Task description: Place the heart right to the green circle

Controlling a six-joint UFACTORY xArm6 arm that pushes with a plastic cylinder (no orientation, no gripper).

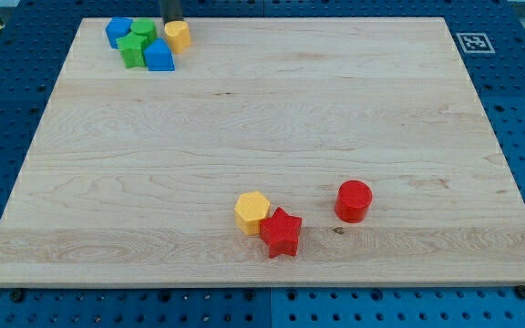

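Note:
A yellow heart (178,35) sits at the view's top left, touching the right side of a tight cluster. The cluster holds a green circle (142,27), a green star (134,48), a blue block (118,31) at the left and a blue block (159,56) at the bottom right. The heart lies to the right of the green circle, close to it. My rod comes in from the top edge, and my tip (173,20) stands just above the heart, at its upper edge.
A yellow hexagon (252,212), a red star (282,233) touching it, and a red cylinder (354,200) lie near the view's bottom centre. The wooden board (272,109) lies on a blue perforated table. A marker tag (474,42) sits at the top right.

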